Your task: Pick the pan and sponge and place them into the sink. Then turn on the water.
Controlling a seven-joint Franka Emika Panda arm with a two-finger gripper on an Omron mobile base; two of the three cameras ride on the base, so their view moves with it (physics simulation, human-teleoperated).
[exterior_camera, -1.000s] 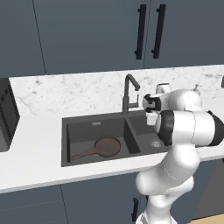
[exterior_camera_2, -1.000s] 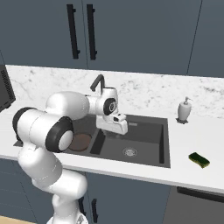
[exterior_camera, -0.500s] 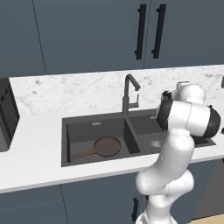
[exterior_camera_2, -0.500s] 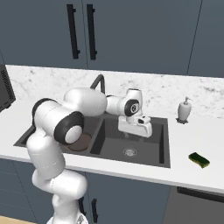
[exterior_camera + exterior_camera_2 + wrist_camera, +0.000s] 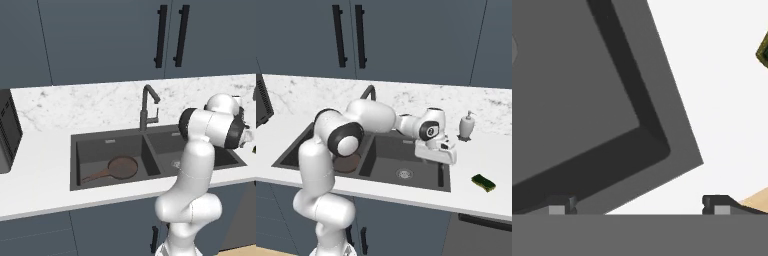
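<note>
The dark-brown pan (image 5: 118, 167) lies in the left basin of the dark grey sink (image 5: 107, 148), its handle pointing left. On the white counter to the right of the sink lies the small yellow-and-green sponge (image 5: 483, 182). My gripper (image 5: 437, 159) hangs open over the right edge of the right basin, with nothing between its fingers and the sponge a little farther right. In the hand view the gripper (image 5: 638, 206) looks down on the sink's corner (image 5: 662, 100) and bare counter, and the sponge (image 5: 763, 50) peeks in at the upper right edge. No water runs from the faucet (image 5: 146, 107).
A white soap dispenser (image 5: 466, 126) stands on the counter behind the sink's right end. A dark microwave (image 5: 7, 131) sits at the far left of the counter. Dark cabinets with black handles hang above the marble backsplash.
My arm has swung to the right, from over the middle of the sink to the right basin's right edge. The pan and the sponge have not moved.
</note>
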